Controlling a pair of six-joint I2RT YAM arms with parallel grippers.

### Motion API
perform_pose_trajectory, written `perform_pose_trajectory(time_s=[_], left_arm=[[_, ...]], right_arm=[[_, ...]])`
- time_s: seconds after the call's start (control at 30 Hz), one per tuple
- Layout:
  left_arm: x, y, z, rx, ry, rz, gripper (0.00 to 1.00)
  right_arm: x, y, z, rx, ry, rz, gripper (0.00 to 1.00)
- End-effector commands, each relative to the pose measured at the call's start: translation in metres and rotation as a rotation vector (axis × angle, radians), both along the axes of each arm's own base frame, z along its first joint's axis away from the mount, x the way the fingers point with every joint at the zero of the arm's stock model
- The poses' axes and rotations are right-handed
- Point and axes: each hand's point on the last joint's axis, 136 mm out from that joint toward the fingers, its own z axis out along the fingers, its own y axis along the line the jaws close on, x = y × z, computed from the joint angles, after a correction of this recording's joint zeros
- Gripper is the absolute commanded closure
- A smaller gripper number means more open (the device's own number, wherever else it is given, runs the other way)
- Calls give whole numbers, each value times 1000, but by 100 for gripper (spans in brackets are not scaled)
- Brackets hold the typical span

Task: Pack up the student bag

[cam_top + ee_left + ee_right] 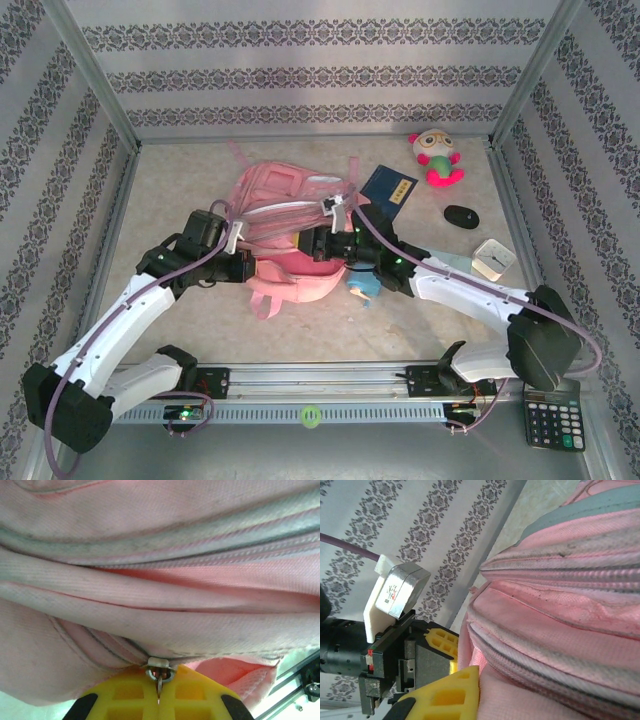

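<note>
- The counter [200, 320] is a pale, speckled top with stripy patterned walls on three sides.
- The student bag [275, 185] is big and pink. It lies flat near the middle of the counter, a bit toward the back.
- Up close, the student bag [160, 590] shows soft pink folds with grey-white zip lines running across.
- The left tool [243, 243] sits at the left side of the bag.
- The left tool [159, 697] is closed tight, and its yellow fingers [125, 695] pinch the little metal zip pull [159, 676].
- The right tool [308, 243] rests on the middle of the bag, facing the left one.
- It is closed almost all the way. One yellow finger [452, 692] presses against the pink cloth [560, 610]. I cannot tell if any cloth is caught in it.
- A small toy with a blue hat [364, 287] lies just beside the bag's near right corner.
- A dark blue book [388, 186] touches the bag's far right side.
- A pink and white doll [436, 156] sits near the back wall.
- A black mouse [461, 216] and a white square clock [493, 258] lie further right.
- A black calculator [551, 418] is at the near right corner.
</note>
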Motion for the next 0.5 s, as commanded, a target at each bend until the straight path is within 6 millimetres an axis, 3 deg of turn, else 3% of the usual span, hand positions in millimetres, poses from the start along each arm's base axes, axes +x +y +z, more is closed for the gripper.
perform_pose_trajectory(time_s=[0.0,0.17,0.33,0.47], left_arm=[[5,48,-9,230,-20,69,100],[16,55,-3,295,-53,53,100],[9,15,4,61,-27,-17,100],[-7,-21,8,-208,-6,-40,100]], right_arm=[[-4,-21,45,107,-70,39,100],[-9,-25,57,140,-66,126,100],[4,-37,58,122,-73,108,100],[14,-24,56,97,-80,117,100]])
